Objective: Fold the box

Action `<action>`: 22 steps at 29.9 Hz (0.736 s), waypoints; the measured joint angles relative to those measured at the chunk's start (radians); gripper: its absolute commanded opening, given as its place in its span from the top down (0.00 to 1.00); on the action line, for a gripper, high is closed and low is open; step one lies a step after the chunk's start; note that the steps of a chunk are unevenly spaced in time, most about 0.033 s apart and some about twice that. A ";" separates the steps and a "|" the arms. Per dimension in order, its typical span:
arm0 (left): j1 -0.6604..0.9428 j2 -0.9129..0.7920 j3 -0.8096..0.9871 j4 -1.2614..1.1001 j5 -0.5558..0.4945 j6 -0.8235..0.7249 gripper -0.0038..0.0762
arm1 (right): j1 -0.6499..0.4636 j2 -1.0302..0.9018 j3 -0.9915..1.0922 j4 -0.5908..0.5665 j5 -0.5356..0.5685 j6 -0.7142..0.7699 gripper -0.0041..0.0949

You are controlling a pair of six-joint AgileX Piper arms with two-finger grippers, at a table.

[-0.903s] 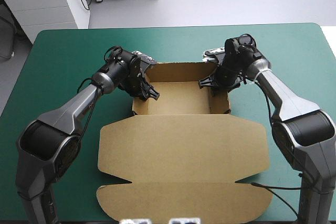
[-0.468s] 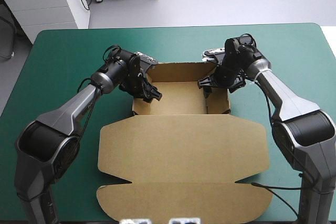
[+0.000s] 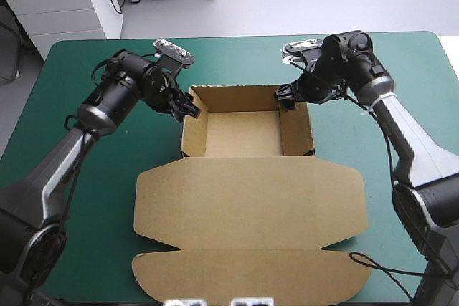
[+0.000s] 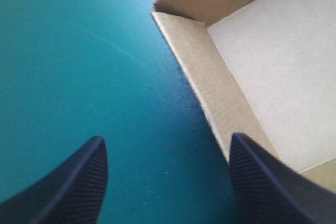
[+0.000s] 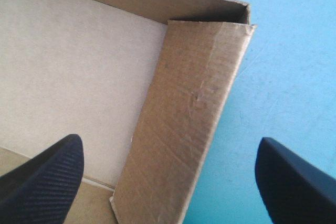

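**While the Tray Walls Are Standing, Both Grippers Are Hovering Open**

While the brown cut-board box (image 3: 251, 206) is lying at the middle of the teal-green table cover (image 3: 237, 59), its open tray is sitting toward 12 o'clock and its flat lid is spreading toward 6 o'clock. The black-finned left gripper (image 3: 188, 110) is hovering at the tray's 10 o'clock corner. Its fingers are standing well apart over bare cover, gripping nothing, just beside the 9 o'clock wall (image 4: 212, 85). The black-finned right gripper (image 3: 285, 98) is hovering at the 2 o'clock corner, fingers likewise spread and gripping nothing, with the 3 o'clock wall (image 5: 184, 119) showing between them.
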 measured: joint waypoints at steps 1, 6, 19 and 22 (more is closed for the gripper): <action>0.000 -0.027 0.000 0.011 0.003 0.000 0.61 | 0.000 -0.020 -0.001 0.000 0.001 0.000 0.13; 0.000 -0.163 0.000 0.042 0.043 0.058 0.92 | 0.000 -0.116 -0.001 0.000 0.007 0.000 0.13; 0.000 -0.447 0.117 0.039 0.136 0.177 0.96 | 0.000 -0.185 -0.003 0.005 0.014 0.000 0.13; 0.000 -0.514 0.173 0.032 0.136 0.177 0.96 | 0.000 -0.185 -0.003 0.008 0.015 0.000 0.13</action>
